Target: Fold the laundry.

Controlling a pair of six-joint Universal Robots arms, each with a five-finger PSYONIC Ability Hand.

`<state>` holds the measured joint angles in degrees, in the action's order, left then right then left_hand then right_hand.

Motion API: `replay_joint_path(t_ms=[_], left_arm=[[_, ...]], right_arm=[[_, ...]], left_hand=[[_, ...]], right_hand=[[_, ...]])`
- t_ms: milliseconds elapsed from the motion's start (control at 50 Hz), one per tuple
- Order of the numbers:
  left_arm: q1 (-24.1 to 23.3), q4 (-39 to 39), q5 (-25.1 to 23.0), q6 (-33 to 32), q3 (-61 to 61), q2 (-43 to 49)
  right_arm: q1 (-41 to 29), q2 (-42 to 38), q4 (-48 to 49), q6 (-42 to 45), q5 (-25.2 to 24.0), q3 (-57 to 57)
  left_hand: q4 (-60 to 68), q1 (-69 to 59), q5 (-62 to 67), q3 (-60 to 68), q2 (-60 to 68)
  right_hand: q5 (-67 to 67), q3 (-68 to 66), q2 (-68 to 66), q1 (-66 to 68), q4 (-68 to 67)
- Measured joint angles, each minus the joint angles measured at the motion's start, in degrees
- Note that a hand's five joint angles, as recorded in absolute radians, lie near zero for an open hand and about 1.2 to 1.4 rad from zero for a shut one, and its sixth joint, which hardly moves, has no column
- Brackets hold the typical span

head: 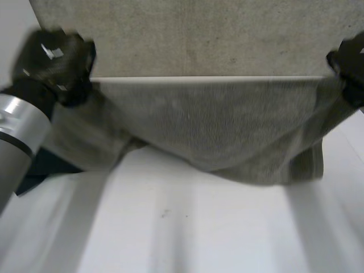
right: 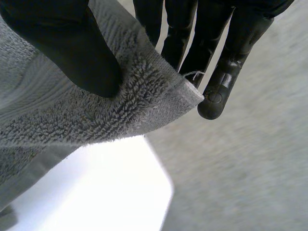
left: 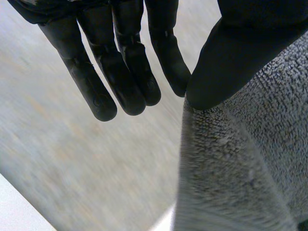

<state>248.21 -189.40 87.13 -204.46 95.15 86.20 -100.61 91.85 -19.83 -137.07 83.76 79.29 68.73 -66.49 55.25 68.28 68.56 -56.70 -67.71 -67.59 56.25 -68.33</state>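
White worktop (head: pixel 187 227): surface plain, with a few small dark specks (head: pixel 165 214) near its middle. Its far edge runs straight across the head view. The right wrist view shows one rounded corner of it. Beyond the far edge stands a grey, mottled wall (head: pixel 256 34), carrying a faint straight seam (head: pixel 183 34) at right angles to the worktop's edge. Wall material cannot be determined.

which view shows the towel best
Head view: the towel hangs stretched between the left hand and right hand, sagging over the table. Each wrist view shows the bit pinched under that hand's thumb.
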Motion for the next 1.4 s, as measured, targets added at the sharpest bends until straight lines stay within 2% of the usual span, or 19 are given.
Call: replay_joint_path(t_ms=[40,180,280,360,440,500,540,560,640,820,840,960,1100,1140,1300,1400], left_arm=[[0.0,0.6,0.1,-1.0,0.0,2.0],[-0.3,2.4,0.5,-5.9,-4.1,17.9],[-0.4,1.6,0.9,-7.0,-13.6,27.9],[-0.6,-1.5,2.6,-7.1,-26.5,33.9],[-0.6,-6.1,4.5,-7.1,-37.4,36.4],[-0.5,-11.6,6.2,-7.1,-45.9,37.1],[-0.5,-11.6,6.2,-7.1,-45.9,37.1],[-0.4,-16.5,7.3,-7.1,-50.9,36.8],[-0.5,-19.7,7.8,-7.1,-51.6,34.6],[-0.9,-21.0,7.5,-6.8,-36.8,25.4],[-1.0,-20.7,7.3,-6.8,-28.5,22.2],[-1.3,-19.8,7.3,-7.0,-11.7,17.7],[-2.6,-18.0,7.5,-7.1,1.4,16.4],[-3.7,-16.4,7.8,-7.1,9.0,16.7],[-5.5,-12.3,8.9,-7.1,20.2,17.3],[-6.8,-10.0,9.5,-6.9,22.1,17.2]], right_arm=[[0.0,-1.1,-0.7,0.0,0.1,0.2],[-0.6,-11.3,-2.0,-0.1,0.8,-1.6],[-2.3,-18.9,1.9,-1.0,3.0,-8.1],[-4.6,-25.2,9.3,-1.7,6.4,-17.9],[-5.5,-27.5,14.3,-1.9,7.9,-23.3],[-6.3,-29.5,25.7,-2.5,9.6,-31.6],[-6.3,-29.5,25.7,-2.5,9.6,-31.6],[-6.5,-29.2,33.0,-3.2,10.4,-34.7],[-6.5,-28.0,37.5,-3.8,10.9,-35.3],[-6.3,-22.7,38.5,-5.4,11.1,-25.4],[-6.1,-20.2,36.9,-5.9,10.9,-19.0],[-5.6,-16.7,32.6,-6.3,9.5,-5.8],[-5.1,-15.4,29.1,-6.1,6.3,6.4],[-3.9,-15.2,27.7,-5.3,4.6,13.5],[0.7,-15.1,26.5,-1.7,3.4,24.1],[2.4,-14.2,26.4,-0.8,2.7,26.8]], left_hand=[[0.0,0.0,0.0,0.0,0.0],[0.0,0.0,0.0,0.0,0.0],[0.0,0.0,0.0,0.0,0.0],[0.0,0.0,0.0,0.0,0.0],[0.0,0.0,0.0,0.0,0.0],[0.0,0.0,0.0,0.0,0.0],[0.0,0.0,0.0,0.0,0.0],[0.0,0.0,0.0,0.0,0.0],[0.0,0.0,0.0,0.0,0.0],[0.0,0.0,0.0,0.0,0.0],[0.0,0.0,0.0,0.1,0.0],[0.0,0.0,0.0,0.1,0.0],[0.0,0.0,0.0,0.1,0.1],[0.0,0.0,0.0,0.1,0.1],[0.0,0.0,0.0,0.1,0.1],[0.0,0.0,0.0,0.1,0.1]], right_hand=[[0.0,0.0,0.0,0.0,0.0],[0.0,0.0,0.0,0.0,0.0],[0.0,0.0,0.0,0.0,0.0],[0.0,0.0,0.0,0.0,0.0],[0.0,0.0,0.0,0.0,0.0],[0.0,0.0,0.0,0.0,0.0],[0.0,0.0,0.0,0.0,0.0],[0.0,0.0,0.0,0.0,0.0],[0.0,0.0,0.0,0.0,0.0],[0.0,0.0,0.0,0.0,0.0],[0.0,0.0,0.0,0.0,0.0],[0.0,0.0,0.0,0.0,0.0],[0.0,0.0,0.0,0.0,0.0],[0.0,0.0,0.0,0.0,0.0],[0.0,0.0,0.0,0.0,0.0],[0.0,0.0,0.0,0.0,0.0]])
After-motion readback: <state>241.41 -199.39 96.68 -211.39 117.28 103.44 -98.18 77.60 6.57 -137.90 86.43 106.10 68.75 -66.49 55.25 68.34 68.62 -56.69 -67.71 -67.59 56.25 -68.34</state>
